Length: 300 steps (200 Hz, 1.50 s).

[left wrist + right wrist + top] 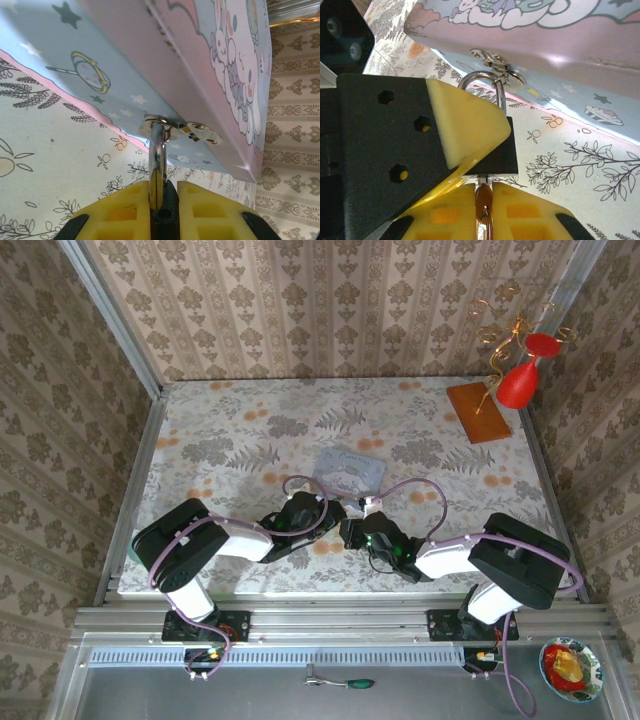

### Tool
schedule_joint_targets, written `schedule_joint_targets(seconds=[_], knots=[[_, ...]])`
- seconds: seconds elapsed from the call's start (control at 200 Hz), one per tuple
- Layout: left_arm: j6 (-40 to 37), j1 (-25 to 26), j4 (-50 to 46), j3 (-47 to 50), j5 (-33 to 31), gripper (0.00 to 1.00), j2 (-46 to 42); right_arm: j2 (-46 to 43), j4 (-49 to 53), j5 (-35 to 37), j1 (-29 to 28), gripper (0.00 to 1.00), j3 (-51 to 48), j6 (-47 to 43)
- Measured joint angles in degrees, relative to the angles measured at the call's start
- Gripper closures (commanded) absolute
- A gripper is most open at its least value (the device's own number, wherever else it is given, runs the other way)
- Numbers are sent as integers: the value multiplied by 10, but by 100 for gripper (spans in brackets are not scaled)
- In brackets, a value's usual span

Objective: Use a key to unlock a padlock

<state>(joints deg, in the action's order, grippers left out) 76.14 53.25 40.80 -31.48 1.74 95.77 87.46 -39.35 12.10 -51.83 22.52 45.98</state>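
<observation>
At hasp (pixel 202 133) of tin (pixel 210 65), padlock (pixel 501 147) hung by shackle; left gripper (pixel 164 187) clamped on its body, right gripper (pixel 483 190) opening around key (pixel 482 199) seated in keyway beneath. Needed: pure twist along key axis, padlock held steady.

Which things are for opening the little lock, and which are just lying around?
For the job:
- padlock, pinched by the left gripper
- key, between the right gripper's parted fingers, just under the padlock
- blue cartoon tin, which the padlock hangs on

Just lying about:
- red ornament on its wooden base
- green-handled tool
- colourful dish
</observation>
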Motion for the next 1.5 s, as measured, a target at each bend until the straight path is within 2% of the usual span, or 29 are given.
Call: schedule_joint_targets(seconds=[0.105,0.225,0.345,0.515,0.57,0.64,0.78,0.9,1.045,1.21,1.33,1.385,1.5], knots=[[-15,-2,-8,0,4,100,-4,-32,46,-9,3,56,-3,-5],[-44,-2,-33,-5,3,100,-10,-102,118,-21,12,49,-1,-28],[-79,2,-66,-15,-1,99,-12,-177,156,-26,42,44,-2,-55],[-147,14,-169,-59,-12,95,-18,-283,210,-27,93,40,-17,-76],[-165,17,-196,-69,-19,91,-21,-305,221,-27,101,40,-23,-82],[-186,22,-224,-75,-29,81,-26,-318,232,-30,102,40,-25,-83],[-210,27,-259,-75,-39,61,-35,-299,234,-46,102,40,-25,-81],[-229,26,-274,-71,-49,50,-64,-261,234,-72,102,40,-24,-70],[-264,1,-285,-46,-51,43,-150,-222,233,-96,87,40,-20,-49],[-331,-88,-319,-33,-37,37,-234,-162,223,-109,55,42,7,-29],[-397,-145,-358,-72,6,36,-214,-101,215,-111,52,46,37,-21],[-422,-160,-368,-95,29,35,-191,-73,213,-111,52,49,52,-21],[-465,-186,-385,-146,82,36,-129,-33,214,-108,52,49,78,-21]])
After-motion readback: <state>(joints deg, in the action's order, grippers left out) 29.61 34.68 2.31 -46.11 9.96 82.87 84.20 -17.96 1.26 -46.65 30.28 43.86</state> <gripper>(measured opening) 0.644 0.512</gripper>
